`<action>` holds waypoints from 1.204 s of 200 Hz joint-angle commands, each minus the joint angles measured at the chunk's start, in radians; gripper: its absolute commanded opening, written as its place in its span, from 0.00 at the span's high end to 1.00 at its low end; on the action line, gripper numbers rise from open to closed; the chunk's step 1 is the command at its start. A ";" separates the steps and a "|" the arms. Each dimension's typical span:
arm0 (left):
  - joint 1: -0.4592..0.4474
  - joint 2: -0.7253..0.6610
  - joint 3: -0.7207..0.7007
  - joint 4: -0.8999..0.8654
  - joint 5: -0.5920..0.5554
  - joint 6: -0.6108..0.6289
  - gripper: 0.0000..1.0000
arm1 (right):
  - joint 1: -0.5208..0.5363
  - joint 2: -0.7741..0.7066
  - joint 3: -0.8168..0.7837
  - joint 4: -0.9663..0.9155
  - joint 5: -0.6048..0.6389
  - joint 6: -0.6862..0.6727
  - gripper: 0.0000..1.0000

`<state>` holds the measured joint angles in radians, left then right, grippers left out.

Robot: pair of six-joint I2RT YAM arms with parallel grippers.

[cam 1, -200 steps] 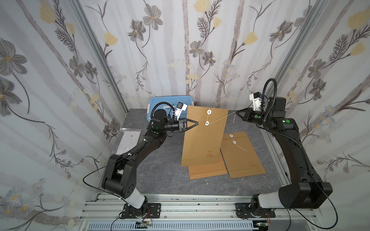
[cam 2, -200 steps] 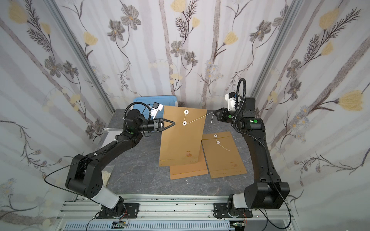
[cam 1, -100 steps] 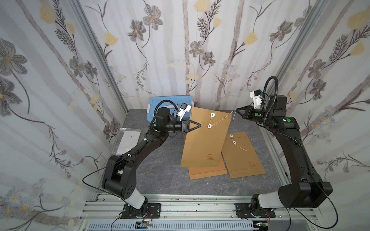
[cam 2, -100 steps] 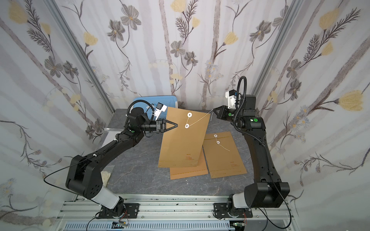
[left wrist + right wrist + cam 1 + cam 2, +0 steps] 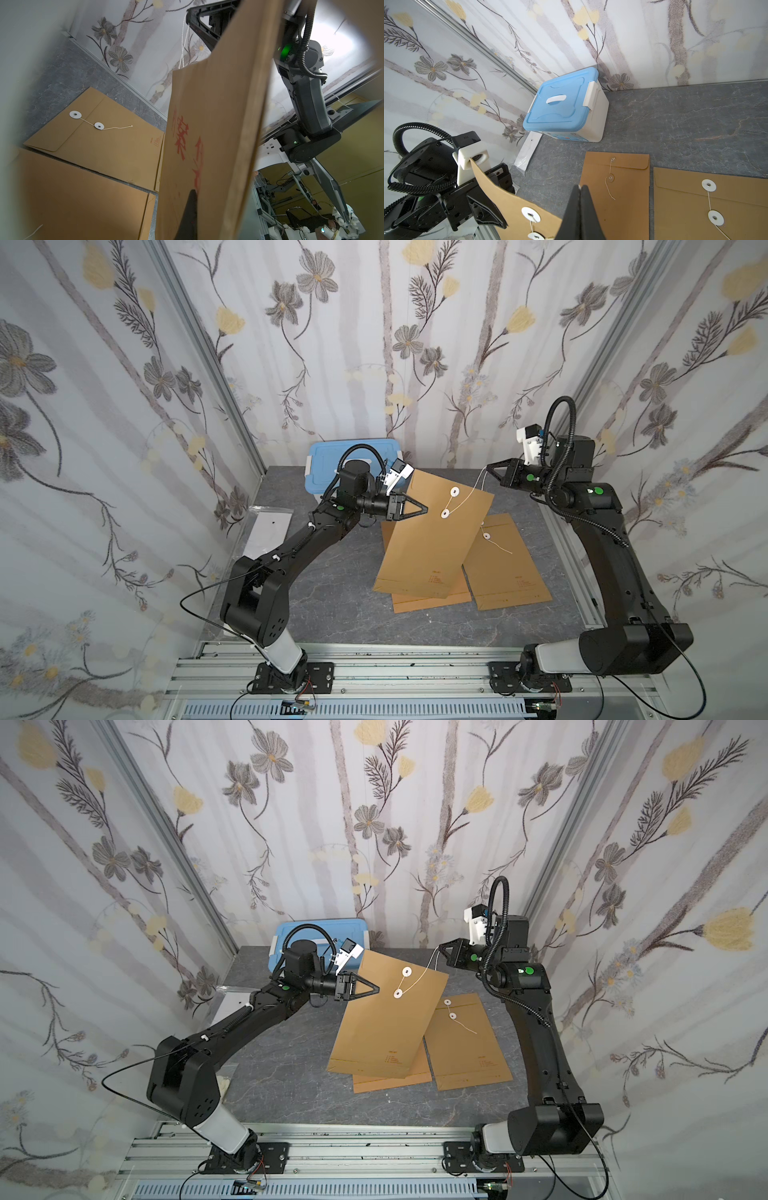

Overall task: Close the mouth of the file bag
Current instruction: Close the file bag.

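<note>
Above grey tabletop (image 5: 340,605), left pincer (image 5: 424,509) pinches file bag (image 5: 428,549) edge, right pincer (image 5: 487,467) its string (image 5: 470,495)

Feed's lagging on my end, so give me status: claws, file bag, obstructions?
Left claw shut on edge of raised file bag. Right claw shut on its string, leading from the lower disc. Two other file bags flat underneath, not blocking.

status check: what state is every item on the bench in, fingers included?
lifted file bag: top end raised, tilted, flap folded down
string: links both discs, free end pinched
left gripper: fingers shut on lifted file bag's edge
right gripper: fingers shut on string
file bag by the right arm: flat, flap down, cord end loose
bottom file bag: flat, partly covered
box: lid on, latch down
</note>
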<state>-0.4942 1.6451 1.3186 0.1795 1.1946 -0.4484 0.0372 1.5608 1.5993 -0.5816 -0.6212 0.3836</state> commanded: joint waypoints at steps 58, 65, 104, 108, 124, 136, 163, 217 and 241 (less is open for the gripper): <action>-0.030 0.055 0.088 -0.208 0.043 0.143 1.00 | 0.040 -0.030 0.000 0.013 0.038 -0.017 1.00; -0.034 0.060 0.091 -0.208 0.043 0.144 1.00 | 0.048 -0.030 0.002 0.012 0.041 -0.017 1.00; -0.052 0.079 0.125 -0.256 0.051 0.172 1.00 | 0.078 -0.018 0.011 0.008 0.056 -0.014 1.00; -0.053 0.081 0.127 -0.261 0.051 0.174 1.00 | 0.081 -0.016 0.012 0.008 0.059 -0.014 1.00; -0.056 0.086 0.128 -0.267 0.056 0.177 1.00 | 0.097 -0.016 0.008 0.011 0.070 -0.014 1.00; -0.058 0.091 0.128 -0.272 0.055 0.177 1.00 | 0.110 -0.015 0.008 0.016 0.076 -0.013 1.00; -0.062 0.102 0.128 -0.285 0.056 0.180 1.00 | 0.134 -0.016 0.016 0.021 0.086 -0.008 1.00; -0.063 0.107 0.159 -0.290 0.058 0.185 1.00 | 0.153 -0.030 0.015 0.019 0.110 -0.007 1.00; -0.070 0.114 0.164 -0.296 0.057 0.185 1.00 | 0.165 -0.028 0.008 0.039 0.107 0.007 1.00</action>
<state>-0.5591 1.7538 1.4685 -0.1249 1.2278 -0.2867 0.1909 1.5318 1.6100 -0.5846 -0.5274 0.3798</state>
